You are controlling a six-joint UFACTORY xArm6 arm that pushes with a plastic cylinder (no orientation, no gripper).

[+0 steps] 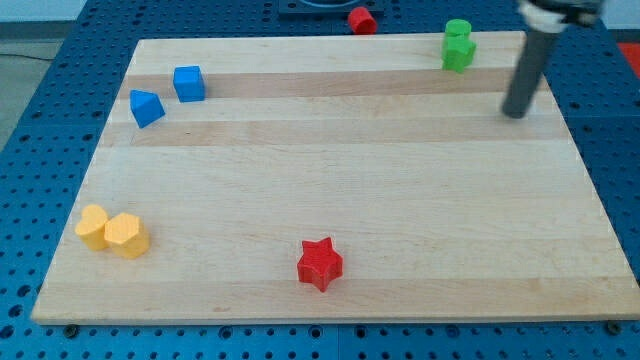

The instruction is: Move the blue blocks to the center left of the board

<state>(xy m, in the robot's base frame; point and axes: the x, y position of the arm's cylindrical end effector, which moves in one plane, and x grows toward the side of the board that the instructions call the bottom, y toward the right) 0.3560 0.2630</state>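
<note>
A blue cube (188, 83) sits near the board's top left. A blue triangular block (146, 107) lies just to its lower left, close beside it. My tip (515, 114) is at the view's upper right, far to the right of both blue blocks and touching no block. The rod rises from it toward the view's top right.
The wooden board (330, 180) lies on a blue pegboard table. Two green blocks (458, 46) stand together at the top right, left of my tip. A red star (320, 263) lies at bottom centre. Two yellow blocks (113, 232) sit at lower left. A red block (361, 19) lies off the board's top edge.
</note>
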